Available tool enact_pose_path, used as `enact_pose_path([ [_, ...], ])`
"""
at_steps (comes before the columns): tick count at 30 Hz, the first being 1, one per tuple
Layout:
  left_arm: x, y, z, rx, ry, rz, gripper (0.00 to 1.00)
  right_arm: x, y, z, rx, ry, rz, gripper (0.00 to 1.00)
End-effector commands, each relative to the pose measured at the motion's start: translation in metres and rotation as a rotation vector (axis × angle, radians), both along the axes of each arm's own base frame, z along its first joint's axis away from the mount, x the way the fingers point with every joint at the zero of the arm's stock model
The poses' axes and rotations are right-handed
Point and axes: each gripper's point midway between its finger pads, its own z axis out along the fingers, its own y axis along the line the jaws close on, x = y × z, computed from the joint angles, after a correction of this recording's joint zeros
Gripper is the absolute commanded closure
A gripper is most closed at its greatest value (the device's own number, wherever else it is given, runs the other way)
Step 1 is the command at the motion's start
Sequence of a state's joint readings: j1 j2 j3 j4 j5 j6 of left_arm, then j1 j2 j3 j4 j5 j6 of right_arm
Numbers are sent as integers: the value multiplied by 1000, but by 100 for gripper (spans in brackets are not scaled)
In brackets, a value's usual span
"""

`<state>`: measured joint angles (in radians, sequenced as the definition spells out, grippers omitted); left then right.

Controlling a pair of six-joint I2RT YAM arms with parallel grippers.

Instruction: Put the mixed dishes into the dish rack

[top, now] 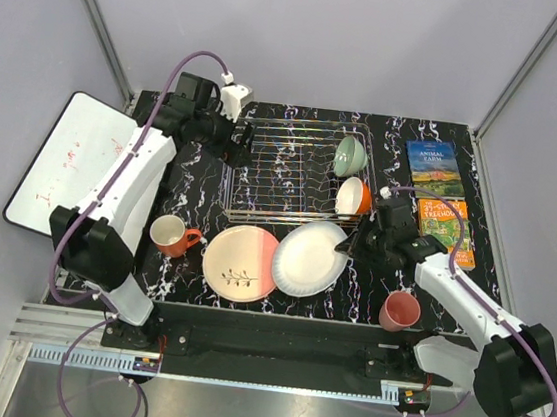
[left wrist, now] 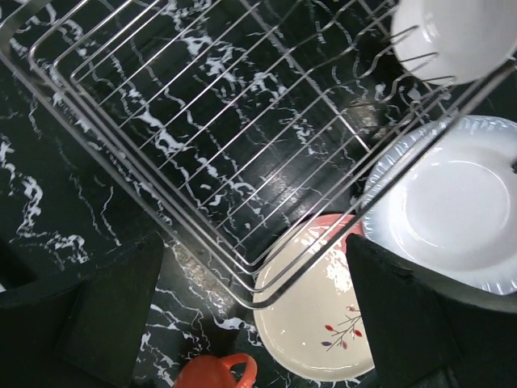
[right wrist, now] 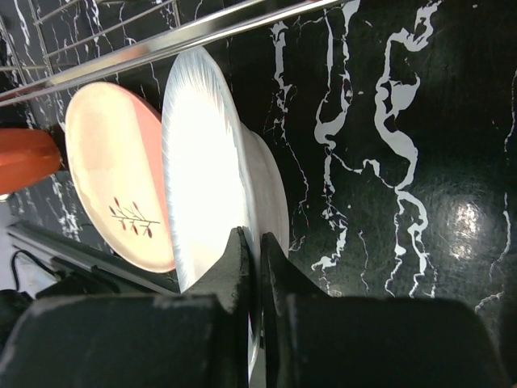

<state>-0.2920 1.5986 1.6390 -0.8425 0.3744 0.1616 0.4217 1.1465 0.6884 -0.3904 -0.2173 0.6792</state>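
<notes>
The right gripper [right wrist: 252, 271] is clamped on the rim of the white plate [right wrist: 206, 162], one finger on each face. Just past the plate on its far side from this hand lies the pink-and-cream plate [right wrist: 113, 178]. The dish rack [top: 287, 174] stands just ahead of the hand, with the mint-green bowl [top: 350, 156] and orange bowl [top: 352, 197] at its nearest end. The left gripper [left wrist: 258, 315] hangs over the rack's other end, fingers spread wide and holding nothing.

R gripper [top: 356, 246] at white plate [top: 308, 259] rim
</notes>
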Motion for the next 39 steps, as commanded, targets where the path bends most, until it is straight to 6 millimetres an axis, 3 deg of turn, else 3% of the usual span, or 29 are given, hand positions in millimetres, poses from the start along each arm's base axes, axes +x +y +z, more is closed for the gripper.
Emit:
enact_pose_path([
  [1,22,18,-6,37,6,101,1,-8,-14,13,-147,-27,35,100],
  [4,24,23,-29,69,62,123,1,-7,-16,33,-165,-93,47,100],
  [9,34,32,-52,115,108,177,1,-4,-11,93,-127,-298,63,100],
  [17,39,48,-59,133,138,244,1,6,-8,161,-106,-518,112,100],
  [19,38,53,-63,138,147,257,1,14,-5,189,-95,-611,112,100],
  [23,36,55,-74,149,176,260,1,39,-11,233,-192,-825,122,100],
  [24,36,55,-78,153,186,261,1,47,-10,256,-193,-914,110,100],
  [26,36,56,-83,155,202,277,1,63,-10,273,-275,-1020,133,100],
  [27,36,55,-88,153,218,278,1,69,-7,299,-273,-1118,122,100],
  [28,35,54,-89,148,223,277,1,74,-5,310,-299,-1170,131,100],
  [29,33,52,-90,137,234,271,1,88,-1,308,-369,-1200,170,100],
  [30,33,51,-92,132,241,272,1,95,2,328,-382,-1255,160,100],
  [32,34,49,-95,126,251,272,1,122,10,322,-480,-1253,198,100],
  [33,34,49,-97,127,257,270,1,128,12,340,-491,-1293,194,100],
  [34,35,48,-100,127,260,270,1,141,19,334,-518,-1291,212,100],
  [35,37,48,-105,128,268,268,1,146,19,346,-549,-1327,206,100],
  [39,41,45,-120,140,292,249,1,171,28,363,-629,-1412,205,100],
])
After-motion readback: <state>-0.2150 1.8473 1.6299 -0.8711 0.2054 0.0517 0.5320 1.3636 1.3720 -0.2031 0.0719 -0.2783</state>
